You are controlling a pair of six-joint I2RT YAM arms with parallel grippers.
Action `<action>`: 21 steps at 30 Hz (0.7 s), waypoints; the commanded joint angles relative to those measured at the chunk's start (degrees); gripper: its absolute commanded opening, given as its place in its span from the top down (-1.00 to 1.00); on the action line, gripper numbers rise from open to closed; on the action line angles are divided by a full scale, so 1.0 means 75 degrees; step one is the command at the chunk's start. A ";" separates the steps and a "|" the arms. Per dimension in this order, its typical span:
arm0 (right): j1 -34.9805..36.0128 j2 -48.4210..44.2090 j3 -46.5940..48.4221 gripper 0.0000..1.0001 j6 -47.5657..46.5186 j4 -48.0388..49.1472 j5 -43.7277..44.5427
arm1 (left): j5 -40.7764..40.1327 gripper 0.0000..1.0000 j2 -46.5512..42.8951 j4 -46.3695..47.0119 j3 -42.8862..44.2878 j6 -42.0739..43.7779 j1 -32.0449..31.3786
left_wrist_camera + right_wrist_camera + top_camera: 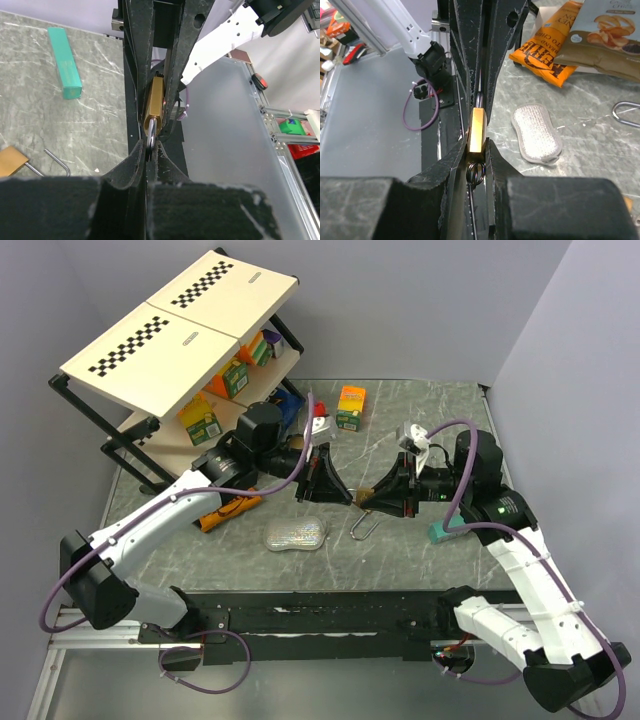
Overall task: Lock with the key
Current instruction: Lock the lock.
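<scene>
A brass padlock (479, 129) hangs in the air between my two grippers, above the middle of the table. My left gripper (150, 149) is shut on its steel shackle (150, 139), and the brass body (156, 106) points away from it. My right gripper (479, 146) is shut on the bottom end of the body. A dark key ring (476, 173) hangs between the right fingers just behind the lock. The key itself is hidden. In the top view the left gripper (340, 493) and the right gripper (378, 498) meet tip to tip.
A second brass padlock (10, 160) with an open shackle (364, 527) lies on the table under the grippers. A silver sponge (297, 534), orange snack bags (545, 47), a green box (445, 532), an orange-green carton (350, 406) and a shelf rack (180, 340) surround the spot.
</scene>
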 commanded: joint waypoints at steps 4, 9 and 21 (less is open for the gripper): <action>0.0655 0.0407 -0.0105 1.00 0.0165 0.1330 -0.0549 | -0.0136 0.98 0.0315 0.1978 0.0373 -0.0267 -0.0844; 0.0609 0.0349 0.0211 1.00 -0.0582 0.0254 -0.0444 | -0.0137 0.98 0.0175 0.1543 0.0339 -0.0114 -0.0494; -0.0972 0.0161 0.1031 -0.62 -0.2046 -0.2441 -0.0268 | 0.0063 0.98 -0.0282 -0.0565 0.0221 0.1994 0.0562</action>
